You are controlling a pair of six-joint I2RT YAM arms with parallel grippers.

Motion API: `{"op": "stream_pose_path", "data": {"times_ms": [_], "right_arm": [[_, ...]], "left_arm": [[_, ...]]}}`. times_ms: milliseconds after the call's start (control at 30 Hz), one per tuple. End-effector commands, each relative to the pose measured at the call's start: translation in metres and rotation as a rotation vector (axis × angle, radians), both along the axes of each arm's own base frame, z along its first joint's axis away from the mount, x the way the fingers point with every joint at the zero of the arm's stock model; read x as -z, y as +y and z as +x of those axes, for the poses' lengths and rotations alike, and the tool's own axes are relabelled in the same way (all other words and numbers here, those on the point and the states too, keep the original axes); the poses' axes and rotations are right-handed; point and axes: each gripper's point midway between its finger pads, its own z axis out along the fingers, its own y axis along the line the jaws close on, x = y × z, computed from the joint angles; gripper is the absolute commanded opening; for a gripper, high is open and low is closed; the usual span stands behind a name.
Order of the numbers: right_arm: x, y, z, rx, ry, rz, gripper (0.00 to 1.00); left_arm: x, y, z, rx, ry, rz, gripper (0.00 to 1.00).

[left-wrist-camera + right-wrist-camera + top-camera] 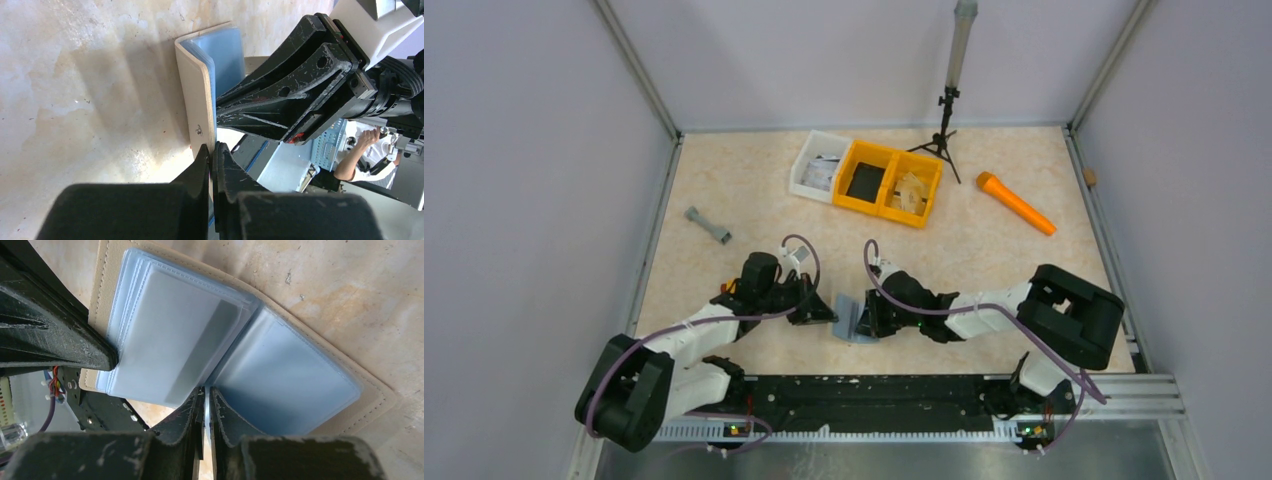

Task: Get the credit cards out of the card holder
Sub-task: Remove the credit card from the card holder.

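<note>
Card holder (pixel 300 380) stands open; left claw (pixel 212 150) and right claw (pixel 205 392) both clenched on it.

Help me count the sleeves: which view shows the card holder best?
Right wrist view: the card holder is open, clear sleeves fanned across the frame. The left wrist view shows it edge-on; the top view, only a small grey shape.

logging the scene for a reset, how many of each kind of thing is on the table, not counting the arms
white bin: 1
yellow bin: 2
card holder: 1
grey dumbbell-shaped piece: 1
orange cylinder: 1
tripod stand: 1
total: 7
</note>
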Motion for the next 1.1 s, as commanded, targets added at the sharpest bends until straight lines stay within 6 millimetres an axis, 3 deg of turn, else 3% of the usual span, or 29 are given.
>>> {"op": "stream_pose_path", "data": {"times_ms": [0, 133, 333, 500, 767, 1067], "right_arm": [[0.008, -0.014, -0.004, 0.008, -0.014, -0.042, 0.13], [-0.004, -0.022, -0.001, 0.022, -0.053, -0.051, 0.21], [-0.015, -0.030, 0.001, 0.032, -0.081, -0.059, 0.24], [-0.003, -0.033, 0.001, 0.033, -0.073, -0.098, 0.24], [0.020, -0.022, -0.001, -0.004, -0.032, -0.121, 0.22], [0.024, -0.020, -0.002, -0.012, -0.021, -0.120, 0.21]], "left_arm": [[-0.014, -0.001, 0.007, 0.001, -0.068, -0.008, 0.00], [-0.011, 0.010, 0.008, -0.036, -0.066, 0.074, 0.00], [-0.015, 0.016, 0.010, -0.057, -0.083, 0.118, 0.00], [-0.022, 0.023, 0.014, -0.067, -0.085, 0.183, 0.00], [-0.027, 0.016, 0.012, -0.039, -0.082, 0.147, 0.00], [-0.028, 0.001, 0.008, 0.005, -0.068, 0.058, 0.00]]}}
